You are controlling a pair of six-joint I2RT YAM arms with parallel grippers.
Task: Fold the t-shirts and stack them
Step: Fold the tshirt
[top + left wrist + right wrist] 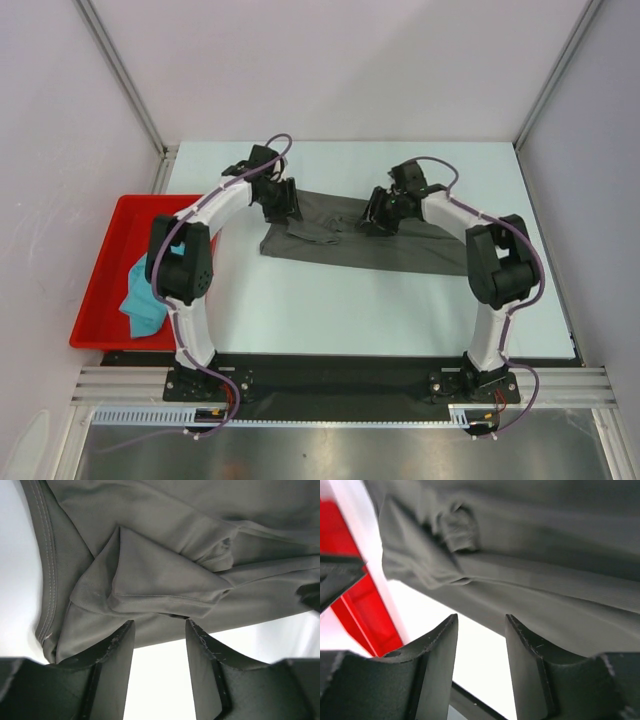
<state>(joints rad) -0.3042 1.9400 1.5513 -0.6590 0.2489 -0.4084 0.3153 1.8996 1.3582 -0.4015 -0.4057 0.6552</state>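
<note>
Dark grey t-shirt (335, 250) lies rumpled; left end effector (160, 622) and right end effector (482, 617) both released

We find one t-shirt (350, 245) on the table (400, 310), toward its far side; the other t-shirt (145, 300) lies in the tray (100, 285) at the table's left

You see only part of the teal t-shirt (145, 305) behind the left arm (182, 262); the right arm (500, 262) covers one end of the grey t-shirt (340, 248).

White arms (192, 330), black joints (183, 262), purple cables (283, 140); scuffed black jaws
</note>
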